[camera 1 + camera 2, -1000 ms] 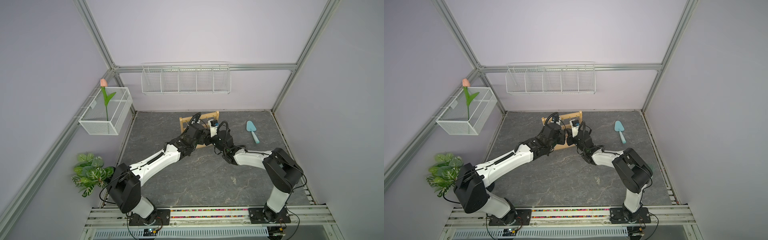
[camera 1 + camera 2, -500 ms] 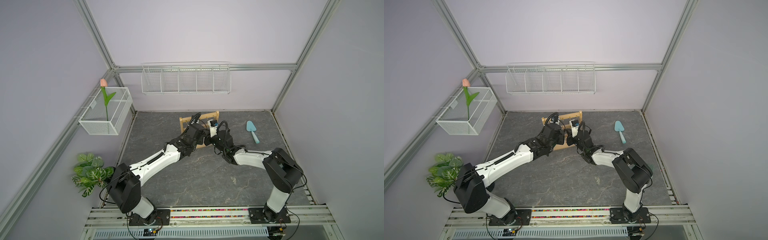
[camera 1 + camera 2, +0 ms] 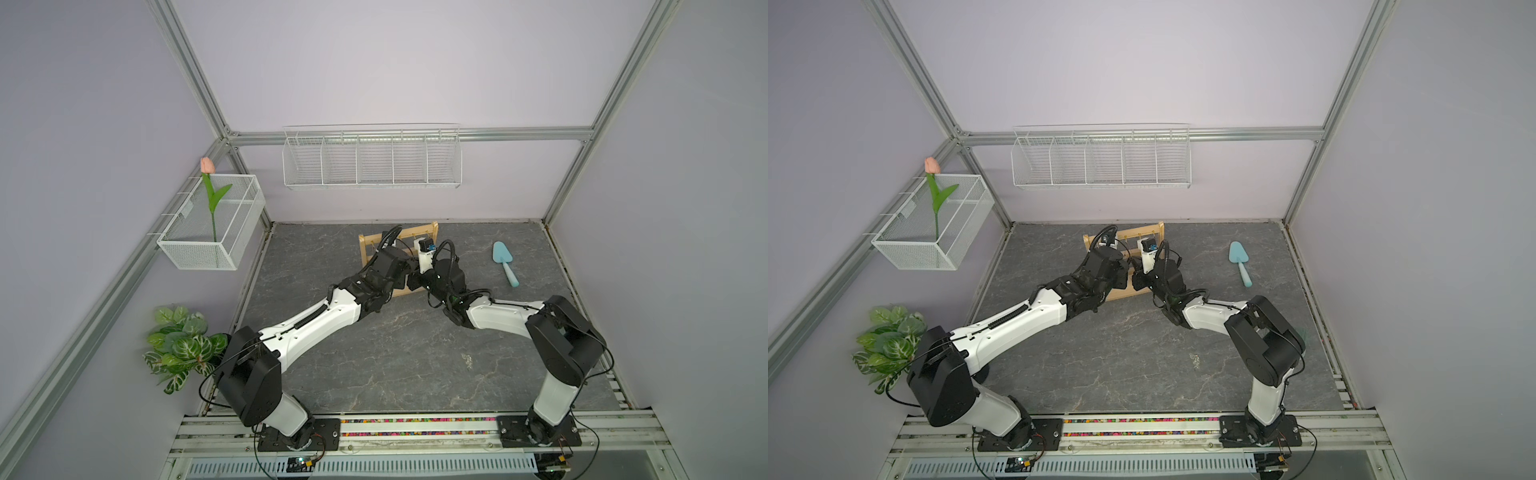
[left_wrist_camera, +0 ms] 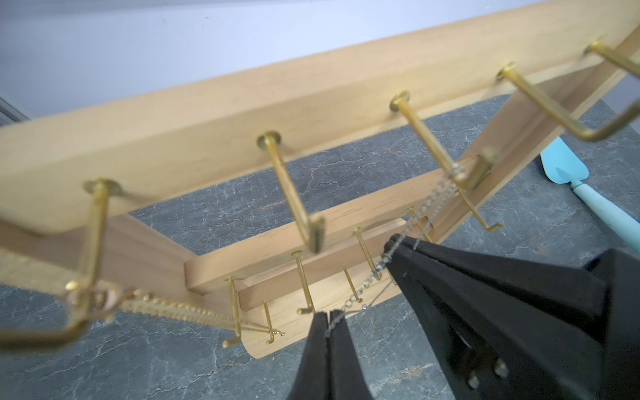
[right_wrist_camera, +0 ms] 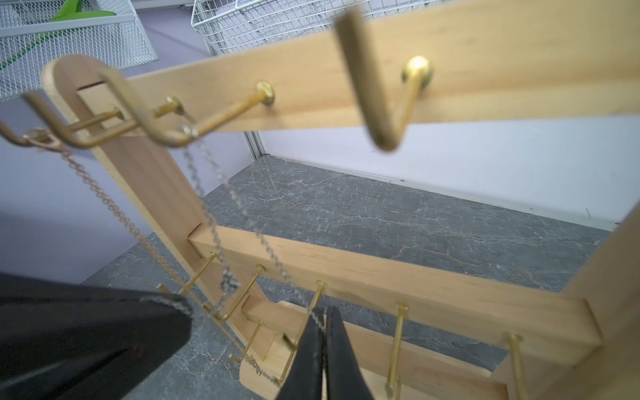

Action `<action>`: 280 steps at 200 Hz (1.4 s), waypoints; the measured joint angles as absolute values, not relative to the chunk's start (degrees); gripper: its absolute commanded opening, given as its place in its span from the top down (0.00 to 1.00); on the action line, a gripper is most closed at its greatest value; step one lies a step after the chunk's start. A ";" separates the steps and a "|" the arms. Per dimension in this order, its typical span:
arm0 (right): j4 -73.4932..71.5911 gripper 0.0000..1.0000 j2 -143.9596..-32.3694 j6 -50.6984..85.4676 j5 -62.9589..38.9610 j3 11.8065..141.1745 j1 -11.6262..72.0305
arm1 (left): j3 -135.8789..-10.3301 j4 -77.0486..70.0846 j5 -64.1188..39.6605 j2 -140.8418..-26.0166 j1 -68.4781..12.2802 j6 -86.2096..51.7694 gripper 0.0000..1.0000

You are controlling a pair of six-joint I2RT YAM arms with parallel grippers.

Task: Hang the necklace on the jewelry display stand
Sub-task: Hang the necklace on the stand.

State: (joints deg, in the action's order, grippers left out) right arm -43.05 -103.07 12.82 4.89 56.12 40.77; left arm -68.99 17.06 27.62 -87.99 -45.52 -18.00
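The jewelry display stand (image 3: 429, 232) (image 3: 1158, 230) is a light wooden rack with gold hooks, at the back of the grey table. A silver necklace (image 4: 437, 194) (image 5: 207, 214) is looped over a top-bar hook (image 4: 462, 178) (image 5: 173, 138), and its two strands run down in front of the rack. My left gripper (image 4: 329, 314) is shut on one strand. My right gripper (image 5: 323, 313) is shut on the other strand. Both sit low in front of the rack, close together, and each shows in the other's wrist view: the right gripper (image 4: 394, 242) and the left gripper (image 5: 180, 311).
A gold necklace (image 4: 173, 306) (image 5: 104, 194) hangs from the left end hook. A blue trowel (image 3: 505, 264) (image 4: 568, 169) lies right of the rack. A white wire basket (image 3: 372, 160) hangs on the back wall, and a mesh basket with a tulip (image 3: 212, 224) on the left wall. A plant (image 3: 183, 345) stands front left.
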 measured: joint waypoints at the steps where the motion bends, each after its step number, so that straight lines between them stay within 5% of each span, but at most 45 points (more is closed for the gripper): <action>1: -43.05 0.92 -103.07 12.80 4.89 56.12 40.77 | -68.99 17.06 27.64 -87.99 -45.52 -18.00 1.00; 280: -42.22 0.92 -103.24 12.36 6.04 56.23 41.04 | -68.99 17.45 27.79 -87.99 -45.52 -18.44 1.00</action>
